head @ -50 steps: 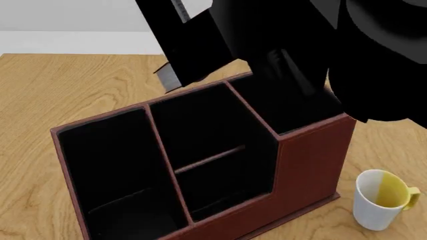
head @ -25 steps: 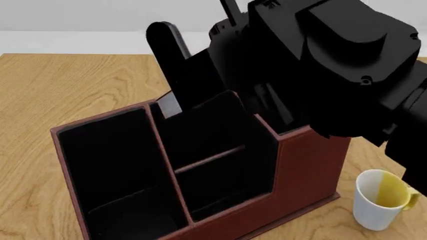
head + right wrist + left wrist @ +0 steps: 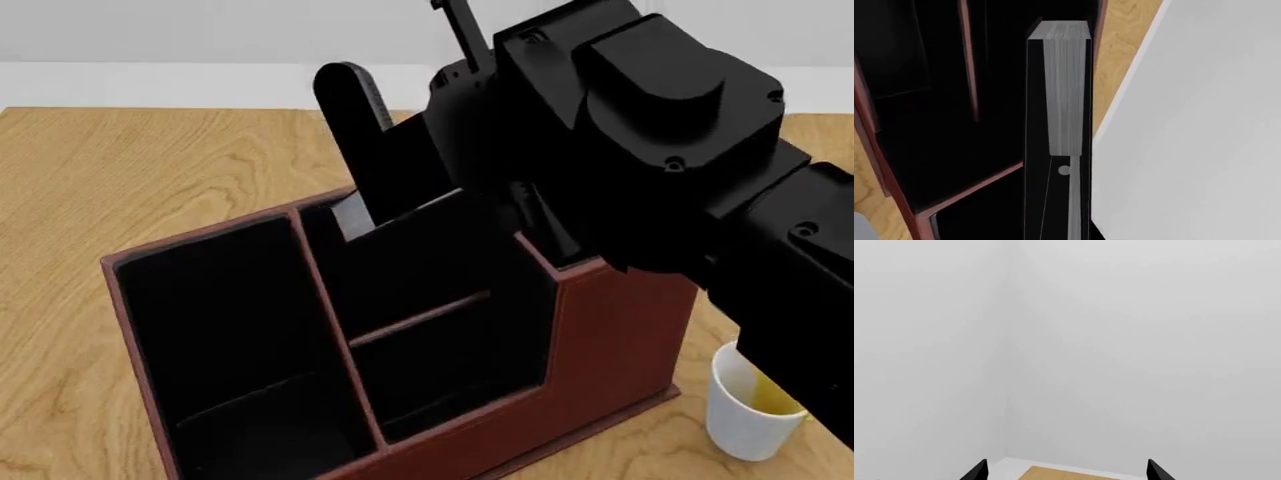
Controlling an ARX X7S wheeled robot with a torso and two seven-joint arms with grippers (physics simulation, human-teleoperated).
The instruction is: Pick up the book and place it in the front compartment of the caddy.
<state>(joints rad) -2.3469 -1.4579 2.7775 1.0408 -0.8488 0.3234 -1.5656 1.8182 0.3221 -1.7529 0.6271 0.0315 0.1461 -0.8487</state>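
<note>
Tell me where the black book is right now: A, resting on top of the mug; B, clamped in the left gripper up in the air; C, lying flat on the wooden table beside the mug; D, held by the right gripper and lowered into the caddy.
D: the right gripper grips the book, whose grey page edges show dipping inside the caddy; the left gripper faces only a blank wall.

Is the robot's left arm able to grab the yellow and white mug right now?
Probably not. The left gripper points at a blank wall, and the mug sits on the right, half hidden beneath the right arm.
</note>
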